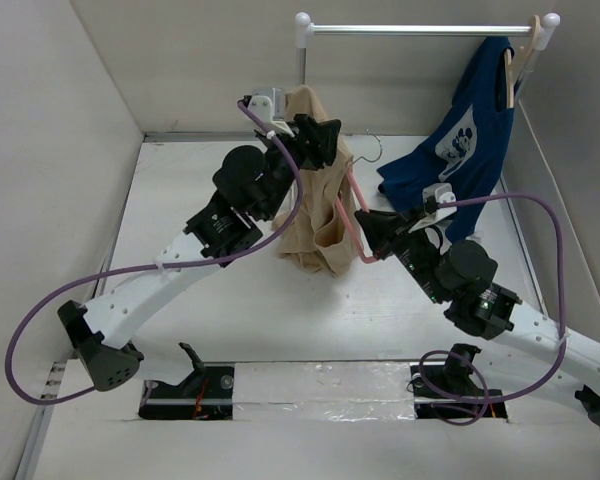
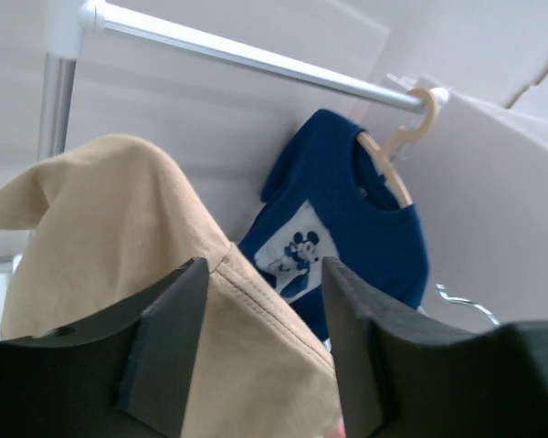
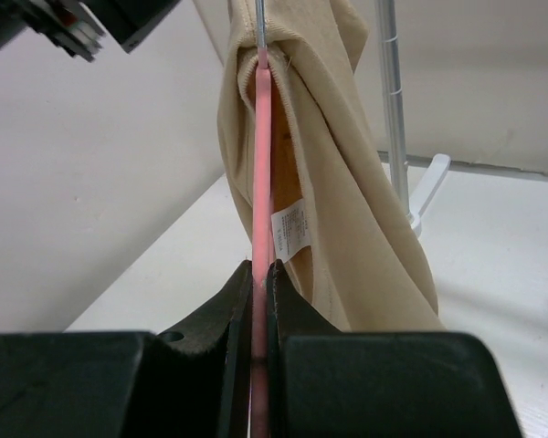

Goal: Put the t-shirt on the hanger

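Observation:
The tan t-shirt point(image 1: 318, 225) hangs in mid-air above the table's middle, draped over the pink hanger point(image 1: 358, 215). My right gripper point(image 1: 372, 232) is shut on the hanger's lower pink arm point(image 3: 263, 164), which runs up inside the t-shirt point(image 3: 347, 137); the metal hook comes out at the collar. My left gripper point(image 1: 318, 135) is up at the shirt's top. Its fingers stand wide apart with a seamed fold of the t-shirt point(image 2: 100, 228) lying between them, nearer the left finger point(image 2: 169, 338). The gripper point(image 2: 265, 274) is open.
A dark blue t-shirt with a white print point(image 1: 470, 120) hangs on a wooden hanger point(image 1: 515, 65) at the right end of the rail point(image 1: 420, 30). The rail's white post point(image 1: 302, 60) stands behind the tan shirt. White walls enclose the table on three sides.

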